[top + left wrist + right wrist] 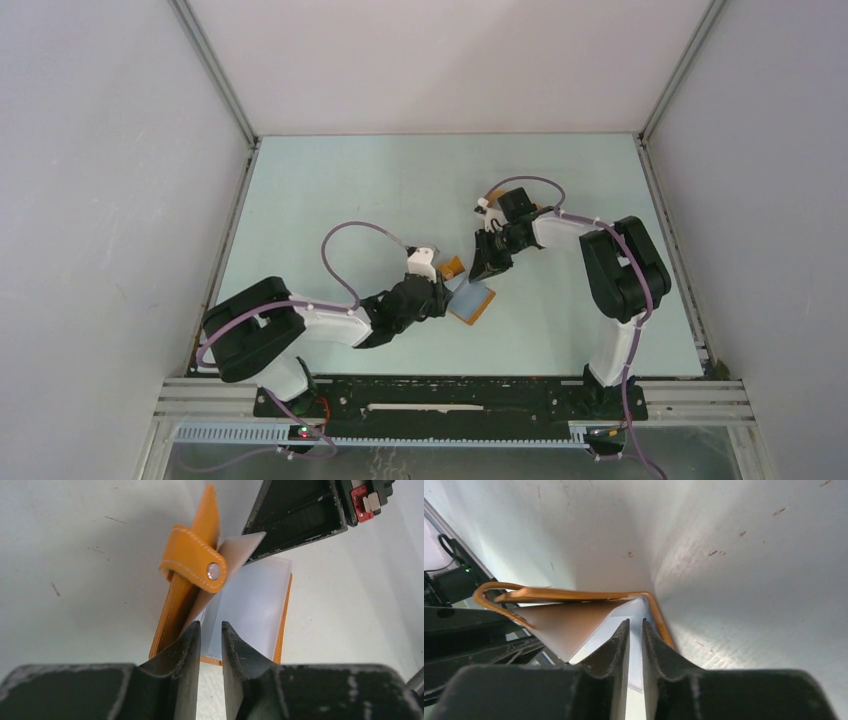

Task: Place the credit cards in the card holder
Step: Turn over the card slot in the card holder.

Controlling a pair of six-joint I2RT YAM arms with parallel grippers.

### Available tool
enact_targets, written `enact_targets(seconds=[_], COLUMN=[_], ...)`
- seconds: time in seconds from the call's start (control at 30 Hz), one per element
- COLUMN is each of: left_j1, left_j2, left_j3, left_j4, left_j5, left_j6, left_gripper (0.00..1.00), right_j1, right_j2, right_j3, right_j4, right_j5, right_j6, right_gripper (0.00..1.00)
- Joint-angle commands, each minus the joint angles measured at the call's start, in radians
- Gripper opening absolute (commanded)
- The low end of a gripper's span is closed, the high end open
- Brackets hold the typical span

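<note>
text: none legible | labels: none | brands: none | numbers: none | signs: none

Three cameras, all meeting on the card holder (472,302) at mid-table.

My overhead camera sits high behind the arms and looks steeply down over the whole table (330,200). It shows the left arm (300,325) at lower left and the right arm (620,270) at right, everything small and far. My left wrist camera rides just behind its own fingers (185,650), facing forward and down, very near the holder; the right gripper (490,262) juts in at its top right. My right wrist camera looks past its fingers (616,650) from the opposite side, low and equally near. Both wrist views share the holder and the table around it.
</note>
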Motion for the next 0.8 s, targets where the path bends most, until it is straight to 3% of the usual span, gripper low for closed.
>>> enact_targets(seconds=[0.0,0.1,0.17,0.47,0.77], left_j1=[0.028,0.049,0.063,0.149,0.193], left_j2=[0.011,0.013,0.014,0.024,0.041], left_j3=[-0.01,-0.017,-0.023,-0.027,0.007], left_j4=[0.04,0.057,0.069,0.118,0.113], left_j5=[0.008,0.028,0.045,0.124,0.198], left_j6=[0.004,-0.001,-0.006,-0.008,0.073], left_gripper=[0.26,0.26,0.26,0.38,0.4], right_j1=[-0.004,-0.001,0.002,0.026,0.042], right_j2=[0.039,0.057,0.061,0.046,0.05], right_j3=[0.048,0.062,0.065,0.072,0.082], right_j4=[-0.046,-0.067,-0.075,-0.094,-0.11], right_j5=[0.018,0.01,0.011,0.045,0.062], right_j6=[-0.057,-0.08,-0.093,-0.155,-0.181], right_gripper=[0.17,0.07,0.05,0.03,0.03])
